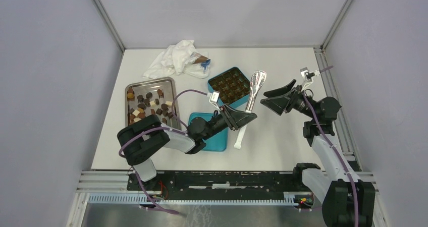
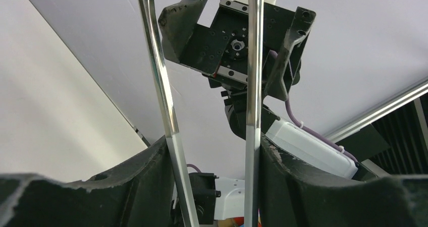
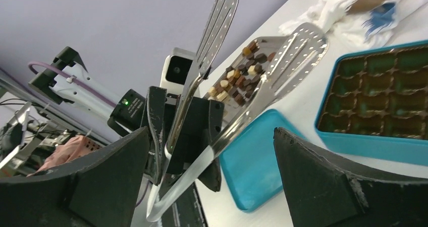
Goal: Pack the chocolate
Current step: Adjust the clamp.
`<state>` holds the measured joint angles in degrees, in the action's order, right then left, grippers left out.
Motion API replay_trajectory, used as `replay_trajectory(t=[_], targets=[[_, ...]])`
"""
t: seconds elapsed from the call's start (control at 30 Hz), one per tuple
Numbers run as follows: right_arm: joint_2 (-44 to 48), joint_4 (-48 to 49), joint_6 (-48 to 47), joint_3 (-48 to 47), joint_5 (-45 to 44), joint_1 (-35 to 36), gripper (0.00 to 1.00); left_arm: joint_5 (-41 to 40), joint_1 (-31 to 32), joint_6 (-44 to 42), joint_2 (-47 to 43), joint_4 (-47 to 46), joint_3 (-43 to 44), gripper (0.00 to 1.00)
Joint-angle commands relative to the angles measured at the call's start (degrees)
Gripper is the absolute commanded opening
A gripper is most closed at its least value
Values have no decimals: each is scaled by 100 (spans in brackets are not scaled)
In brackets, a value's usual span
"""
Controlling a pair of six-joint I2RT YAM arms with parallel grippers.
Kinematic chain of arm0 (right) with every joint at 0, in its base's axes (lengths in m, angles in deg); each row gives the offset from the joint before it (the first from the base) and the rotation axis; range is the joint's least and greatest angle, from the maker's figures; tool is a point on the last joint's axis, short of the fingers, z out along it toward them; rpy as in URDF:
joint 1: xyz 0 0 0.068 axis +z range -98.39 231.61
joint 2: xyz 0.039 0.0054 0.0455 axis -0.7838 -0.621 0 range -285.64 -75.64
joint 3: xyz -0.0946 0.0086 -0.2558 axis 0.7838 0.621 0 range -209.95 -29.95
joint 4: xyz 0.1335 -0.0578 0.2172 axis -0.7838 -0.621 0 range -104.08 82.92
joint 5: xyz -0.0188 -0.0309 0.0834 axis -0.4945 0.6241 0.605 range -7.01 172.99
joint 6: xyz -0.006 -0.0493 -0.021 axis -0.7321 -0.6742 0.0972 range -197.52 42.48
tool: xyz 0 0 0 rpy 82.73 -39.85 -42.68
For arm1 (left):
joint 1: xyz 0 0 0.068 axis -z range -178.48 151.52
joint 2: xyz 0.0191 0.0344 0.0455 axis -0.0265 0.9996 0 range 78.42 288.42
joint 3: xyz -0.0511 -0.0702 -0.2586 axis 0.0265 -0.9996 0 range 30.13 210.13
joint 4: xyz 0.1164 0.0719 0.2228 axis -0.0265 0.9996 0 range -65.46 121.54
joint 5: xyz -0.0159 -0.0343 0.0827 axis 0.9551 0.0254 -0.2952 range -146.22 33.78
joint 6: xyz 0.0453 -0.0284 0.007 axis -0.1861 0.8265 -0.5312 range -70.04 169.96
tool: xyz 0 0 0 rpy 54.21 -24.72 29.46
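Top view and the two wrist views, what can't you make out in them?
Chocolate on the tray: too small in the top view to count.
Box cells: too dark in the right wrist view to tell whether any are filled.
Tongs tips: cut off by the top edge of the left wrist view.
Lid: partly under the left arm in the top view.

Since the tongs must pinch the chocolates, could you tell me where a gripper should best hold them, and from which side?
Grip the tongs midway along their two sprung arms, one finger outside each, coming from the side, across their length. Closing the gripper then squeezes the perforated tips together and leaves them free. The left gripper holds them just so.
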<state>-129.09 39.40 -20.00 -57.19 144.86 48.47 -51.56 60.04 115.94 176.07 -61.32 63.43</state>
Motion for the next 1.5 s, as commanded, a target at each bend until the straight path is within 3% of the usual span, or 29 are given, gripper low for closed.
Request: replay_trajectory(t=[0.0, 0.17, 0.33, 0.53, 0.7, 0.97, 1.17, 1.47], targets=[[-64, -169, 177, -163, -43, 282, 98, 258, 13, 209, 188, -1337, 287, 59], [32, -1296, -490, -243, -414, 480, 98, 254, 48, 164, 270, -1336, 408, 59], [-190, -1098, -249, -241, -520, 664, 98, 238, 105, 131, 361, -1337, 523, 59], [-419, -80, 496, -215, -480, 880, 96, 163, 208, 99, 536, -1336, 654, 59], [-304, 97, 607, -74, -546, 878, 83, 105, 210, 95, 595, -1345, 670, 59], [-252, 434, 1105, 213, -720, 807, 45, 46, 221, 84, 522, -1372, 655, 66], [-320, 892, 1645, 387, -790, 685, 36, -33, 259, 49, 449, -1371, 621, 75], [-473, 1101, 2152, 491, -934, 641, 27, -190, 456, -162, 688, -1373, 818, 76]])
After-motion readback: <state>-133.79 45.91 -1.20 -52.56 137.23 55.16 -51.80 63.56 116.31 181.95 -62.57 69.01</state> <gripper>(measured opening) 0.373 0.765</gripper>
